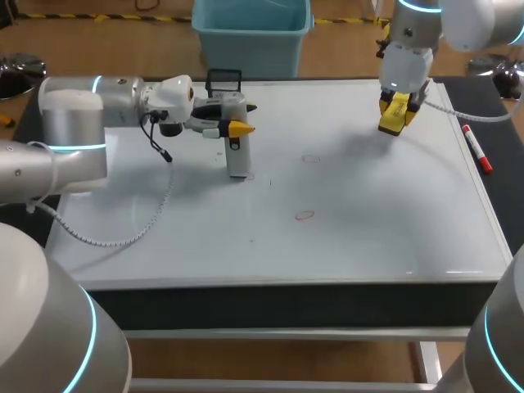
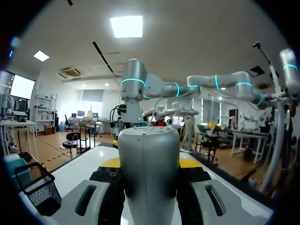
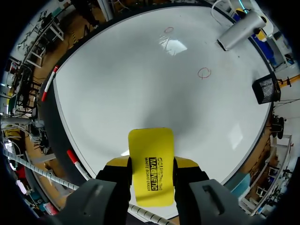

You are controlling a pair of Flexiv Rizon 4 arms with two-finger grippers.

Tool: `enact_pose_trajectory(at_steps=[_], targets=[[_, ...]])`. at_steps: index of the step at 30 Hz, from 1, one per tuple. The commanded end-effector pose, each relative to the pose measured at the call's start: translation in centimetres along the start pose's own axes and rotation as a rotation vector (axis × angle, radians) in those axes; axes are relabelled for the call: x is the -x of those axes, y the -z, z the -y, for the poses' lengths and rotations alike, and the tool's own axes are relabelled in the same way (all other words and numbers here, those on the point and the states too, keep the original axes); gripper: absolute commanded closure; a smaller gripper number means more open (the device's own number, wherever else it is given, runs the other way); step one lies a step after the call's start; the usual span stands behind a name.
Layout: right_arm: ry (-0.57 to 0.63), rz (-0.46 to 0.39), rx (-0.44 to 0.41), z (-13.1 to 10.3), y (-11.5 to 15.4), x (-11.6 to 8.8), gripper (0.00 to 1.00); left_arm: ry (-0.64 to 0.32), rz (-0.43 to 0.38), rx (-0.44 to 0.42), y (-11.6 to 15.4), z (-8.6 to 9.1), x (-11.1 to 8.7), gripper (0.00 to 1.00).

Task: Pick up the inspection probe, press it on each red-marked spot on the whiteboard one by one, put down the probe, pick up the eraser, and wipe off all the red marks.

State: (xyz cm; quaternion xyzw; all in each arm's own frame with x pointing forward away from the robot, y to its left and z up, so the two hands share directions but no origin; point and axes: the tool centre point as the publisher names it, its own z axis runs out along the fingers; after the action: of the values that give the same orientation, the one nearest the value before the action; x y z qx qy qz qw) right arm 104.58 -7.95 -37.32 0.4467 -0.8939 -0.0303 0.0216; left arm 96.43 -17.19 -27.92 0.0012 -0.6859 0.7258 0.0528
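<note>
The silver inspection probe (image 1: 237, 154) stands upright on the whiteboard (image 1: 368, 221) at the back left, its foot on the board. My left gripper (image 1: 238, 119) lies level and is shut on its upper part; the probe (image 2: 149, 173) fills the gap between the fingers in the left wrist view. Above the board's back right, my right gripper (image 1: 395, 111) is shut on the yellow eraser (image 1: 393, 115), which sticks out ahead of the fingers (image 3: 151, 165). One red ring (image 1: 304, 215) lies mid-board, and a fainter one (image 1: 310, 158) lies behind it. Both rings (image 3: 204, 72) (image 3: 168, 30) show apart from the probe (image 3: 241, 30).
A red marker (image 1: 476, 149) lies on the dark strip along the board's right side. A black mesh basket (image 1: 223, 80) stands at the back edge behind the probe, also seen beside the left gripper (image 2: 35, 187). A white cable (image 1: 123, 233) trails over the left of the board.
</note>
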Motion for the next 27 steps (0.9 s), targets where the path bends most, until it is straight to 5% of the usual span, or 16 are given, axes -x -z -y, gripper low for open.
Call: enact_pose_trajectory(at_steps=[1, 14, 27], targets=[[0.002, -0.003, -0.002, 0.0, 0.1, 0.0, 1.00, -0.003, -0.004, -0.004, 0.0, -0.1, 0.1, 1.00], [0.002, -0.003, -0.002, 0.0, 0.1, 0.0, 1.00, -0.069, -0.007, 0.001, 0.5, 3.5, -0.1, 1.00], [0.002, -0.003, -0.002, 0.0, 0.1, 0.0, 1.00, -0.092, 0.100, 0.059, 6.5, 6.0, 4.8, 1.00]])
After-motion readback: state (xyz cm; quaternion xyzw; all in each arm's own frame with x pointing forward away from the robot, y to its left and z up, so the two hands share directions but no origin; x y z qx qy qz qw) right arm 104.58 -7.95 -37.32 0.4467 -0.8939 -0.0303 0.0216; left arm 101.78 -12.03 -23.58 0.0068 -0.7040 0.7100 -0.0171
